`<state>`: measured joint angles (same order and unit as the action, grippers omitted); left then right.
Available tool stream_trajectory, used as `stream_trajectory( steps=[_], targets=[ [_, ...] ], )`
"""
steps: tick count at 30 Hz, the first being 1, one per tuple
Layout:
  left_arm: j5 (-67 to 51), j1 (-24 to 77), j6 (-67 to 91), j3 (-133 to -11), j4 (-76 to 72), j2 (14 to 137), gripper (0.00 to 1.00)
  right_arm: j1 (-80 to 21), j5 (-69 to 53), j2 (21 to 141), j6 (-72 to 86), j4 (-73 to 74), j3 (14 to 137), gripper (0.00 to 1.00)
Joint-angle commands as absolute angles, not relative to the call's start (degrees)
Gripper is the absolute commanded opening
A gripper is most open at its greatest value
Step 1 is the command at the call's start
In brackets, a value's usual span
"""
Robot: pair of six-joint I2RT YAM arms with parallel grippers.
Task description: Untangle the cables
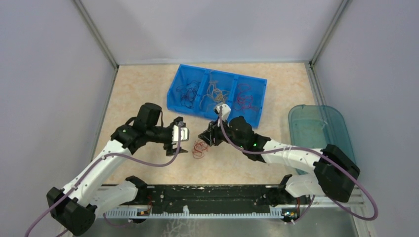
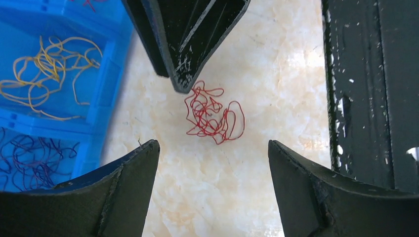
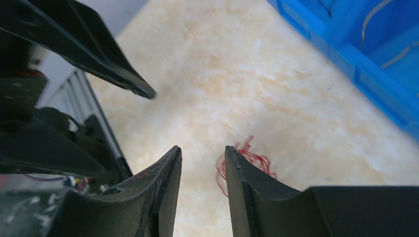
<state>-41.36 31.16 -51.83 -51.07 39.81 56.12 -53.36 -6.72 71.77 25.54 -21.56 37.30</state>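
light: bright, even | shadows: soft | blur: right tool (image 3: 202,150) near lens

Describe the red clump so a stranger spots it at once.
Find the blue bin on the table. Just in front of it, between the left gripper and right gripper, lies a small red tangle. All other cables sit inside the bin; this one lies outside.

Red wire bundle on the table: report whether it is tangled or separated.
Tangled: the thin red wire strands lie as one clump of crossing loops on the beige tabletop, outside the blue plastic bin.
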Motion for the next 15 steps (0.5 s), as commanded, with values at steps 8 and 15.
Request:
stream_trajectory(
  steps=[8,15],
  targets=[
    [-39.3,30.0,-55.2,-51.1,43.1,54.8,0.85,-49.2,-17.3,83.6,2.5,-21.5,43.3,0.42],
    [-41.5,30.0,-54.8,-52.5,44.2,53.9,0.85,-47.3,-21.5,89.3,-5.8,-15.2,48.2,0.41]
  ],
)
